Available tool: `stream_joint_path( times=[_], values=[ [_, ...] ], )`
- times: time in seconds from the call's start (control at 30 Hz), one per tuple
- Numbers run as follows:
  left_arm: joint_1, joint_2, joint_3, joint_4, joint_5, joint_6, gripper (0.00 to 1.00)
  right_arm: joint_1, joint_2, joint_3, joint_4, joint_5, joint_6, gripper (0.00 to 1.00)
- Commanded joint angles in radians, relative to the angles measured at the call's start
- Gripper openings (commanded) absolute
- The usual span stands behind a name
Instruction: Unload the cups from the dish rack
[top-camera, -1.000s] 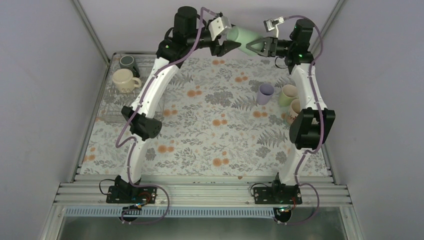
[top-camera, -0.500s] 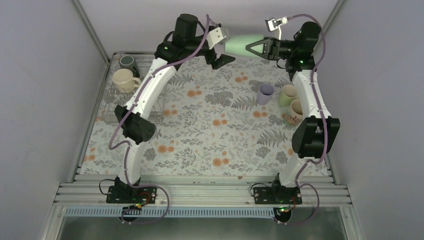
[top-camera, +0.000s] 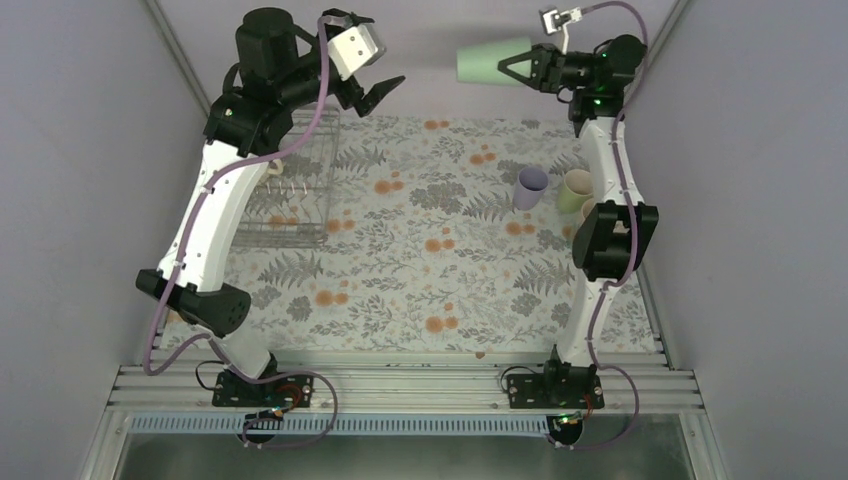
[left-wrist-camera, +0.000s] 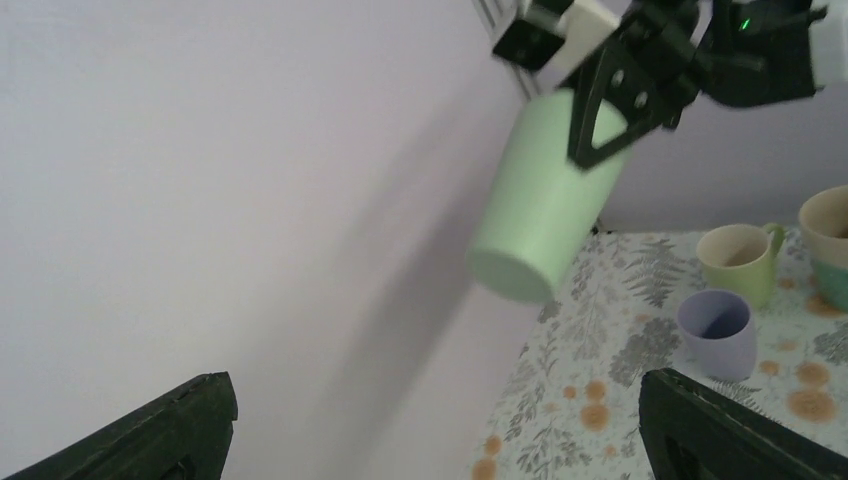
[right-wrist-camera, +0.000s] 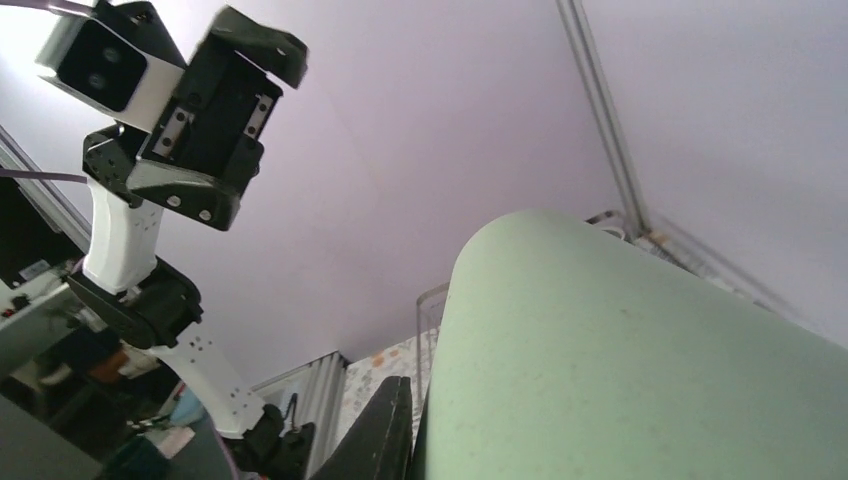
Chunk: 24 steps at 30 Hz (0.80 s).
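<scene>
My right gripper (top-camera: 520, 68) is shut on the mint-green tumbler (top-camera: 490, 62) and holds it on its side, high above the table's far edge. The tumbler fills the right wrist view (right-wrist-camera: 620, 360), with one finger (right-wrist-camera: 385, 440) against it. My left gripper (top-camera: 375, 92) is open and empty, raised to the left of the tumbler; in its own view (left-wrist-camera: 440, 440) the tumbler (left-wrist-camera: 545, 215) hangs ahead. The dish rack (top-camera: 295, 200) lies far left, partly hidden by the left arm. The lilac tumbler (top-camera: 530, 187) and pale yellow-green cup (top-camera: 577, 188) stand at right.
In the left wrist view the lilac tumbler (left-wrist-camera: 716, 330), the pale yellow-green cup (left-wrist-camera: 742, 262) and a beige mug (left-wrist-camera: 828, 240) stand together on the floral cloth. The right arm's elbow (top-camera: 610, 240) hides that mug from above. Grey walls close in all round.
My left gripper let go of the mint-green tumbler and swung up and to the left. My right gripper kept the tumbler and lifted it slightly.
</scene>
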Motion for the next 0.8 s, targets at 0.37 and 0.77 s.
stream_joint_path(
  times=[0.37,0.77],
  values=[
    [0.008,-0.066,-0.117,0.028,-0.206,0.102,1.0,-0.194,0.104,0.241,0.056,-0.125,-0.06,0.03],
    [0.011,-0.111,-0.166,0.036,-0.276,0.137,1.0,-0.282,0.041,0.367,-0.802,0.296,-0.942,0.03]
  ],
)
